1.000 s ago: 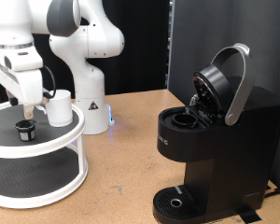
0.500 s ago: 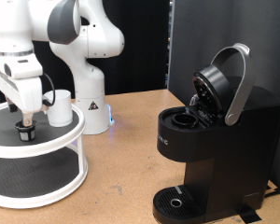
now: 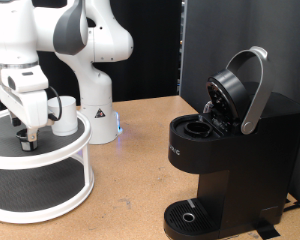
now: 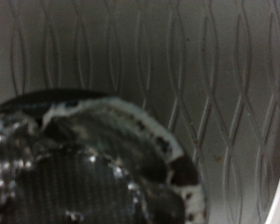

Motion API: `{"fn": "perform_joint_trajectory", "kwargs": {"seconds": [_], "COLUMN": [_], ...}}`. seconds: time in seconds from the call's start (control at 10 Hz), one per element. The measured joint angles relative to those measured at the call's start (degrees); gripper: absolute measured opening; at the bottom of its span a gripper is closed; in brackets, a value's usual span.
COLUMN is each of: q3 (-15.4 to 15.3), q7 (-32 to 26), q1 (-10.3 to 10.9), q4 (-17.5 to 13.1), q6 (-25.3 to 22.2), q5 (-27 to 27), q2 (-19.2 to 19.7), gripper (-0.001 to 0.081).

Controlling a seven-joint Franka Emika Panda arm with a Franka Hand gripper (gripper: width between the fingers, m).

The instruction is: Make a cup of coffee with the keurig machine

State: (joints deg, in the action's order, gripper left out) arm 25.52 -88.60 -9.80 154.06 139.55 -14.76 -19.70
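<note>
At the exterior view's left we see the two-tier round white rack (image 3: 75, 150); on its top tier stands the small white ceramic mug (image 3: 64, 115), the gripper (image 3: 28, 137) beside it over a small dark pod (image 3: 28, 143). The boxy black coffee machine (image 3: 230, 150) sits at the right, well apart.

White Franka arm at the exterior view's left: base column upright at the back, upper links arching up out of the exterior view's top, forearm and wrist coming straight down. Gripper (image 3: 28, 138) points vertically downward, low, its pale fingers (image 3: 35, 133) short and wide apart under the white hand body. Wrist view is blurred and shows no part of the fingers clearly.
</note>
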Motion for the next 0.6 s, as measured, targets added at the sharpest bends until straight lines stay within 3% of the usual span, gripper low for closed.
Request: {"fn": "perform_joint_trajectory", "kwargs": {"seconds": [0.4, 0.5, 0.6], "q3": [0.0, 0.0, 0.0], "q7": [0.0, 0.0, 0.0], "q1": [0.0, 0.0, 0.0], "q4": [0.8, 0.8, 0.8], "q6": [0.9, 0.9, 0.9], "q5": [0.0, 0.0, 0.0], "q2": [0.0, 0.0, 0.0], "gripper": [0.0778, 0.0596, 0.0596]}}
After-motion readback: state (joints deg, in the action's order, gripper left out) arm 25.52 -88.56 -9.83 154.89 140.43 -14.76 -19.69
